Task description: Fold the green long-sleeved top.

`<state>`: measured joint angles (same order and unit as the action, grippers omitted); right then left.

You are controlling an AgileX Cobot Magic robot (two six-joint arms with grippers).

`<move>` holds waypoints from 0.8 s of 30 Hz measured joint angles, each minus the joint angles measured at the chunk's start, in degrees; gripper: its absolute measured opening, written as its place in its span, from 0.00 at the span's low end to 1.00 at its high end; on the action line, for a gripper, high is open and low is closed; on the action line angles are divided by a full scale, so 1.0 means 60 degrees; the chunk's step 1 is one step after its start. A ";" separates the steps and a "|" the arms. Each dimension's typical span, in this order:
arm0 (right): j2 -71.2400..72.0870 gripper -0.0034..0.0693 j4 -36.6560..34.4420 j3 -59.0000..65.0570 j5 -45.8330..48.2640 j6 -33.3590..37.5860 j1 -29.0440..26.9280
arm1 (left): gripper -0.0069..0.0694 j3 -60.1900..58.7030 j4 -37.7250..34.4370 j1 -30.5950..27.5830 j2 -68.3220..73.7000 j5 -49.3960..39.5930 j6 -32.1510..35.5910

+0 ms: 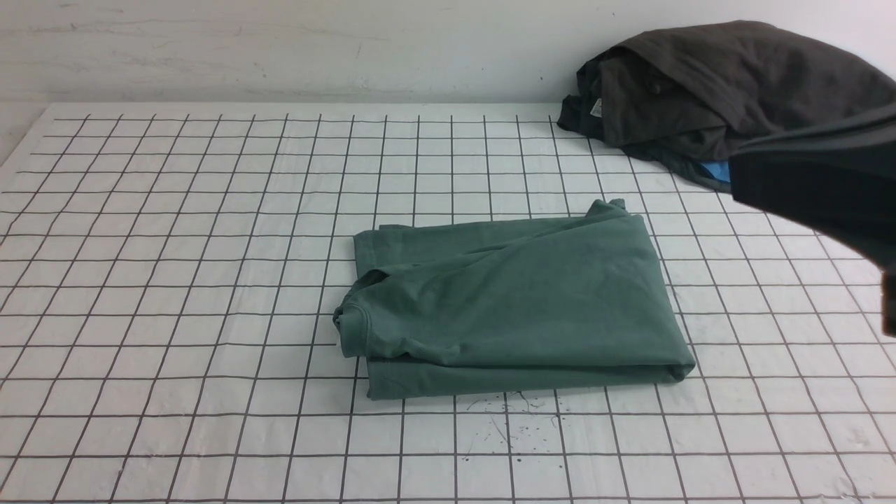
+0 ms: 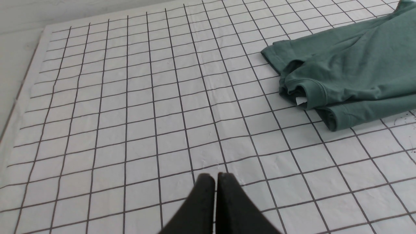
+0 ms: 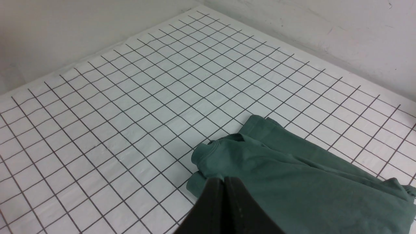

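Your green long-sleeved top (image 1: 511, 301) lies as a soft, wrinkled jersey rectangle, ribbed collar showing; no legible writing. Left gripper (image 2: 216, 177) and right gripper (image 3: 224, 180) both have jaws together, empty.

1. The scene was lit evenly and brightly; no glare was seen on the gridded table cover (image 1: 210, 280).
2. Only a thin, soft shadow was cast under the green top (image 1: 511, 301).
3. The dark arm (image 1: 826, 189) at the front view's right edge was blurred.
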<state>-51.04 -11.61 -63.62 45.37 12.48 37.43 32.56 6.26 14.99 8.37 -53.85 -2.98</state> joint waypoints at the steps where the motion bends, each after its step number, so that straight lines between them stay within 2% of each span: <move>1: 0.0000 0.03 0.0000 0.0000 -0.0014 0.0000 0.0000 | 0.08 0.0000 0.0000 0.0000 0.0000 0.0000 0.0000; 9: 0.0000 0.03 0.0092 0.0274 -0.0989 0.0000 0.0000 | 0.08 0.0000 0.0000 0.0000 0.0000 0.0000 0.0000; 15: 0.0320 0.03 0.0970 0.1664 -0.2360 -0.0511 -0.0021 | 0.08 0.0000 -0.0009 0.0000 0.0000 0.0000 0.0000; 19: 0.1243 0.03 0.1519 0.3006 -0.3404 -0.1481 -0.0390 | 0.08 0.0000 -0.0009 0.0000 0.0000 0.0000 0.0000; 21: 0.2259 0.03 0.1874 0.4319 -0.4316 -0.2144 -0.1034 | 0.08 0.0000 -0.0009 0.0000 0.0000 0.0000 0.0000; 24: 0.3128 0.03 0.2051 0.5259 -0.4801 -0.2434 -0.1731 | 0.08 0.0000 -0.0009 0.0000 0.0000 0.0000 0.0000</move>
<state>-32.27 0.70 -32.06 16.56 -2.12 27.04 32.56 6.20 14.99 8.37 -53.85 -2.98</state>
